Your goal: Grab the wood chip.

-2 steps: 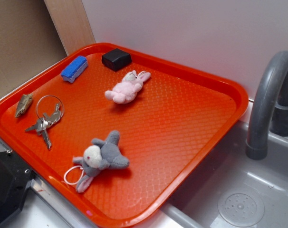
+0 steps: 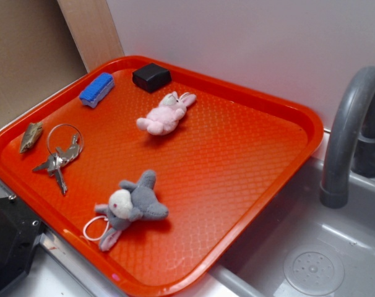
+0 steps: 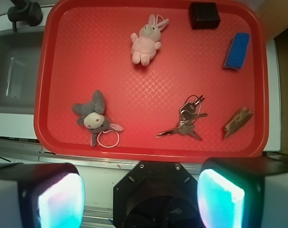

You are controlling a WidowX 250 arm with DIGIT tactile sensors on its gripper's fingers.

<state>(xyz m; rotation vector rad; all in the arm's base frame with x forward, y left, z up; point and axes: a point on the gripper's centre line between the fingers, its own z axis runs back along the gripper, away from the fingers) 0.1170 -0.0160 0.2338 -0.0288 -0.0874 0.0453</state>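
The wood chip [image 2: 31, 136] is a small jagged tan-grey sliver lying near the left rim of the red tray [image 2: 249, 173]. From the wrist camera the wood chip [image 3: 238, 121] lies at the tray's right side, just right of the keys [image 3: 187, 121]. My gripper [image 3: 141, 199] is open, its two glowing pads wide apart at the bottom of the wrist view, high above and outside the near rim of the tray [image 3: 148, 154]. Nothing is between the fingers. In the exterior view the gripper is out of frame.
On the tray also lie silver keys on a ring [image 2: 60, 154], a blue ribbed block [image 2: 96, 90], a black box [image 2: 151, 77], a pink plush bunny [image 2: 166, 114] and a grey plush animal [image 2: 132, 207]. A grey sink [image 2: 311, 260] with a faucet [image 2: 348, 136] sits to the right.
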